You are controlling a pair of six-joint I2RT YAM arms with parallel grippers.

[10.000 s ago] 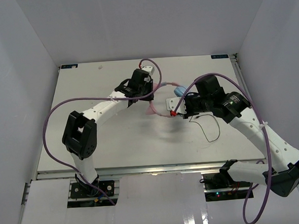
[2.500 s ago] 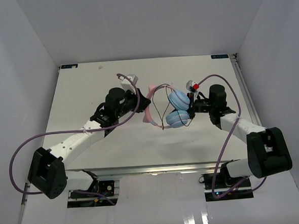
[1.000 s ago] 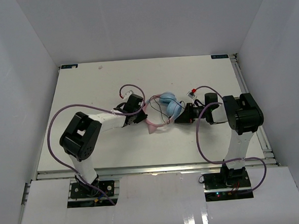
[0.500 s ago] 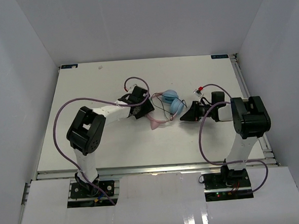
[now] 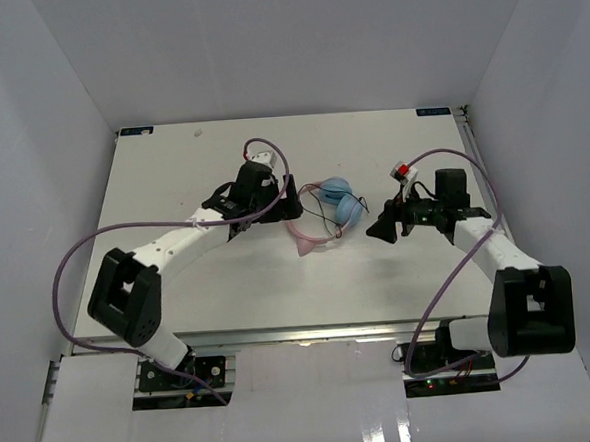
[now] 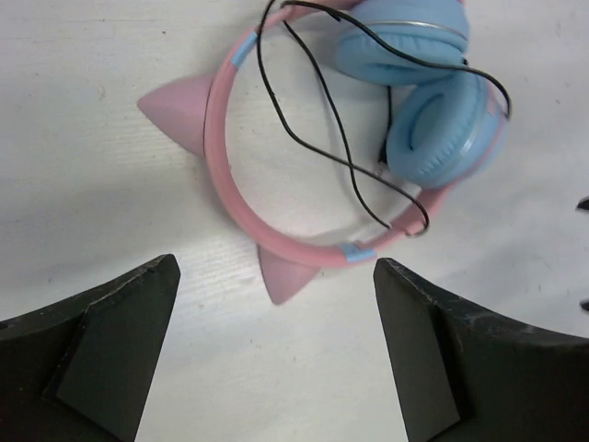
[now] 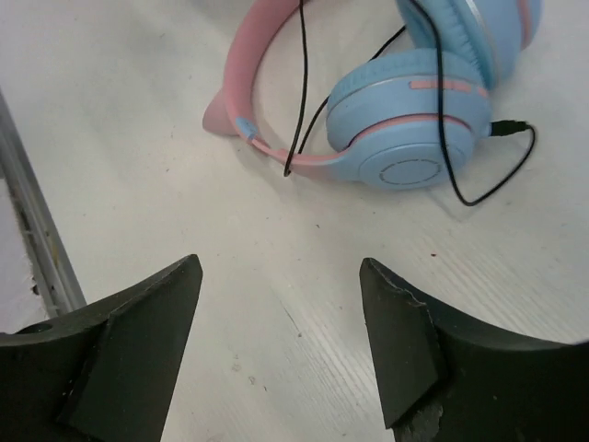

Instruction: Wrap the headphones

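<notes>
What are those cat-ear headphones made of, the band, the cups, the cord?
Headband: probably smooth matte pink plastic, holding a stiff curve. Ear pads: likely soft leatherette, puffy with faint sheen. Cup shells: hard blue plastic, moulded rings. Cable: thin, black, probably rubber-coated, lying in loose loops.

White table (image 5: 152, 180); faint smudge (image 5: 197, 133), perhaps.

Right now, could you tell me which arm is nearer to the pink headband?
Left. The left fingers stand just beside the headband; the right fingers are farther off, beyond the ear cups.
</notes>
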